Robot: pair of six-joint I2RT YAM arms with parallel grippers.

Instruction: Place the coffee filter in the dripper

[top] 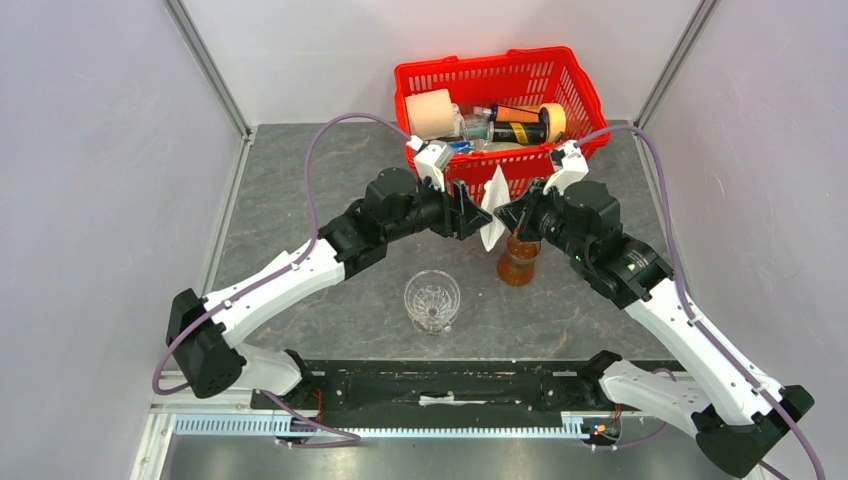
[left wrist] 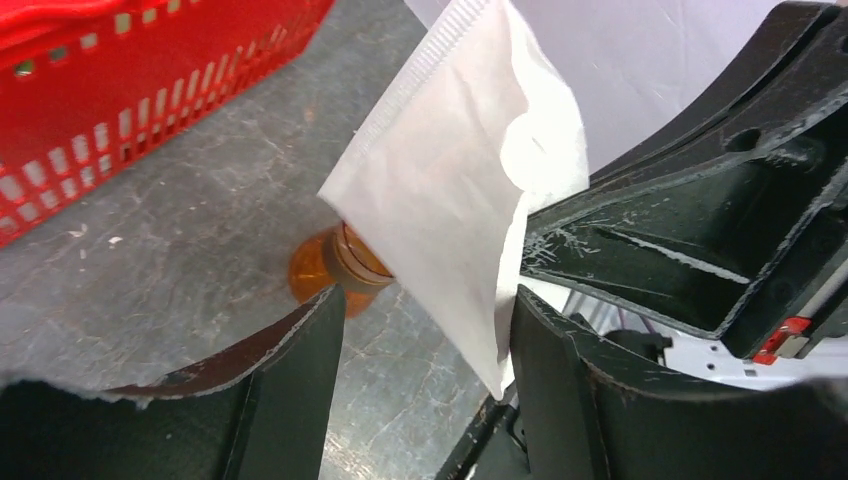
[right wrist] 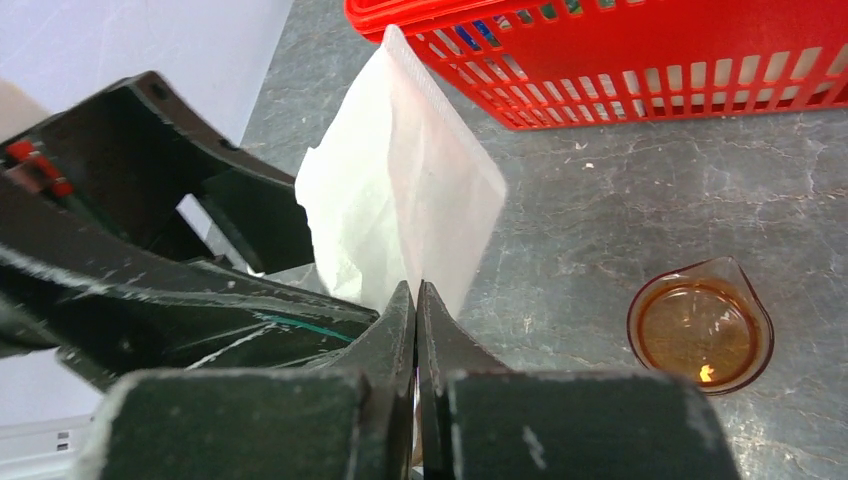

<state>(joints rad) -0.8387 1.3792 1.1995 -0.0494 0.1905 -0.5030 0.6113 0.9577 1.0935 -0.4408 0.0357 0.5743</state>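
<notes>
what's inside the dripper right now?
Nothing visible: the dripper shows only its own ribbed glass from above. The coffee filter is held aloft, pinched in the right claw. Neither wrist view shows the dripper.

This is a robot lab cell, no question. Plain white walls [top: 90, 200] box the space in, held by bare aluminium posts [top: 212, 70] at the corners. The table [top: 290, 180] is a grey stone-look slab, scuffed and scratched in the wrist views. The left arm [top: 290, 270] and right arm [top: 690, 335] stand on a black rail [top: 450, 385] along the near edge. Purple cables [top: 308, 170] loop off them, and a slotted white duct [top: 400, 425] runs just in front. The only homely things are props: a red shop basket [top: 480, 75] stuffed with bottles [top: 520, 125] and a roll [top: 430, 112], a paper coffee filter, and a dripper [top: 432, 298] and an amber jar on the slab.
</notes>
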